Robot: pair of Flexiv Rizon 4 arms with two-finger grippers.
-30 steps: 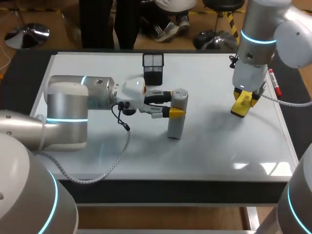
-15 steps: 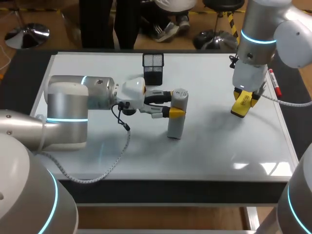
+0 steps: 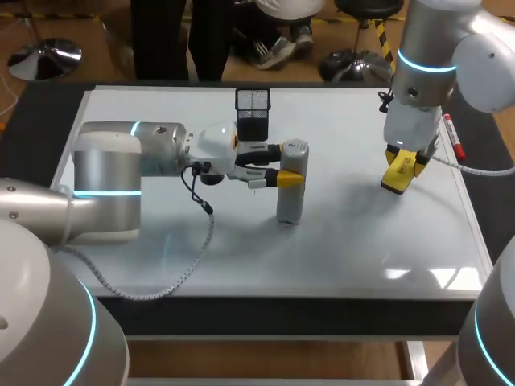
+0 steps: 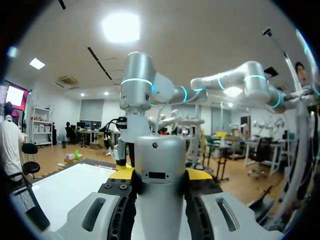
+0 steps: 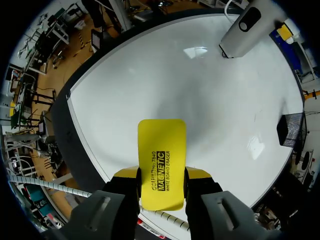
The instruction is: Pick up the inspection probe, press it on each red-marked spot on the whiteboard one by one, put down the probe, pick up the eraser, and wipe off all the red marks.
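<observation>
Left gripper (image 3: 283, 165) clamps probe (image 3: 291, 199) upright at frame centre, base on whiteboard (image 3: 354, 249), a pressing pose. Right gripper (image 3: 405, 163) grips eraser (image 3: 393, 183) at frame right, likely staged for wiping. No red marks visible.

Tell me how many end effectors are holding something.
2. The left end effector is shut on the upright probe near the whiteboard's middle; the right end effector is shut on the eraser over its right side.

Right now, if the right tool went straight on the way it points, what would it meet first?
The bare whiteboard below the right tool; its gripped eraser would likely touch first.
</observation>
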